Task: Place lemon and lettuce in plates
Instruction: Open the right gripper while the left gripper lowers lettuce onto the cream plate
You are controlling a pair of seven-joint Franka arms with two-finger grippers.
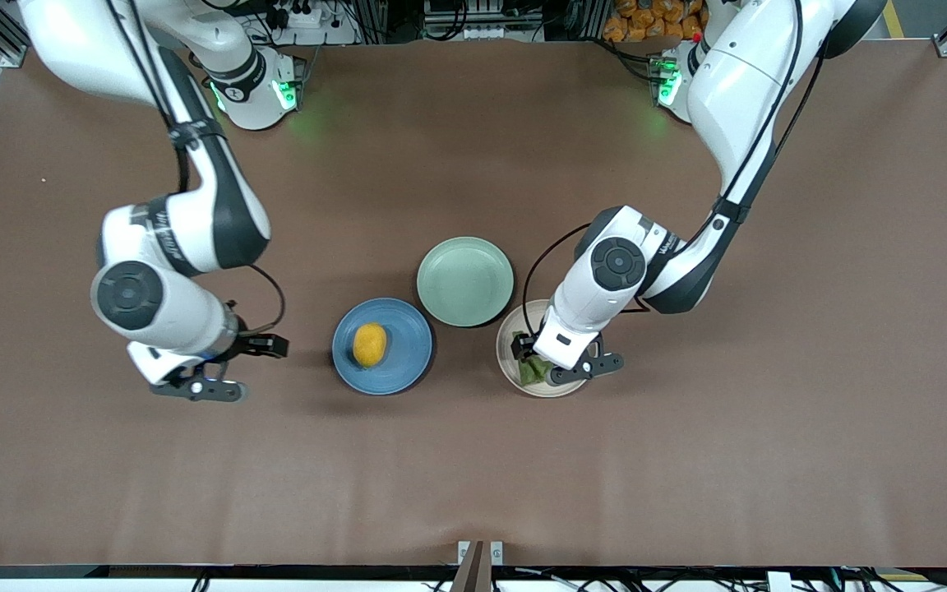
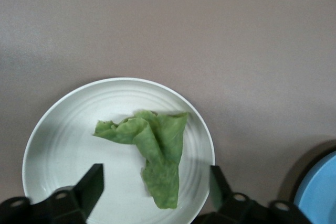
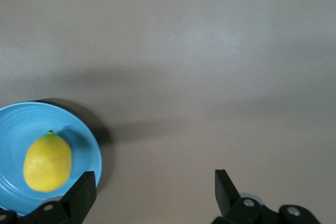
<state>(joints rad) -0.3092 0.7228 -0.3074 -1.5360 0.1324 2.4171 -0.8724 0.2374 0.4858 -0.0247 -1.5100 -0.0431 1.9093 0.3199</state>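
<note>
The left gripper (image 1: 541, 362) hangs spread wide over the beige-white plate (image 1: 509, 367), where the lettuce (image 2: 152, 150) lies. The right gripper (image 1: 231, 368), also wide and empty, hovers over bare table at the blue plate's (image 1: 408, 349) nine o'clock; that plate carries the lemon (image 1: 370, 344). A pale green plate (image 1: 465, 281) sits at its one o'clock.

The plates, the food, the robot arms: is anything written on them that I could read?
Blue plate, lemon: no text.
White plate, lettuce: no text.
Green plate: no text.
Lettering on both arms' wrists: too small to read.
</note>
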